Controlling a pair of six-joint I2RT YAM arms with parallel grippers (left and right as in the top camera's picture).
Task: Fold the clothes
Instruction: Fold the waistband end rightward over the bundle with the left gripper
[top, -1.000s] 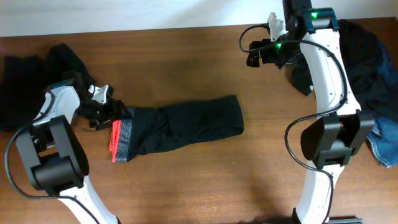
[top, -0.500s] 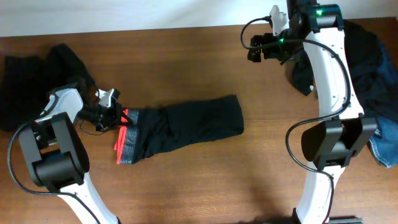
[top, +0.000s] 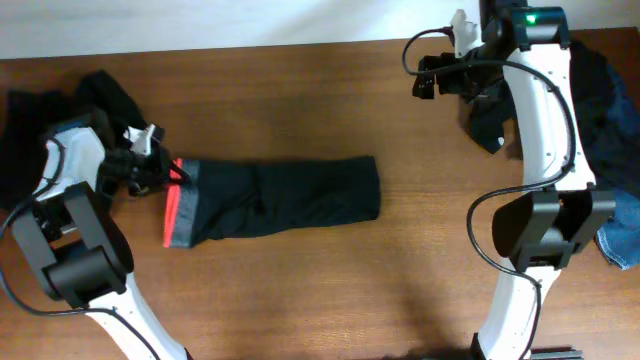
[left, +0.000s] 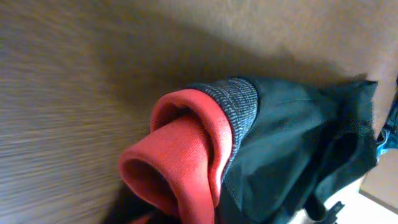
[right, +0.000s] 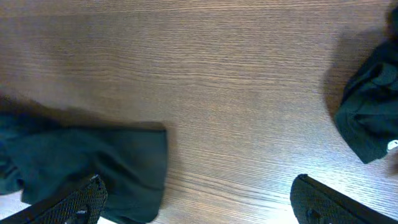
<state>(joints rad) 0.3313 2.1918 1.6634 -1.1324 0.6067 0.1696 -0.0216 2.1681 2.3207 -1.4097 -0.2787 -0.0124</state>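
Left tool (top: 158, 172) pinching red-and-grey banded edge (left: 199, 143) of long black fabric garment (top: 290, 198), lying stretched flat across middle of brown wooden tabletop (top: 300, 100). Right tool (right: 196, 190) hanging spread, empty, near dark heaped clothes (top: 600, 120) at right. Folding seemingly barely starting: no fold showing; black pile (top: 30, 140) at left waiting.

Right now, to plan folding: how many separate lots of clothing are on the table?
3: in the middle, a black piece with a red band; far left, a black heap; far right, a dark heap with jeans. Heaps may hide more.
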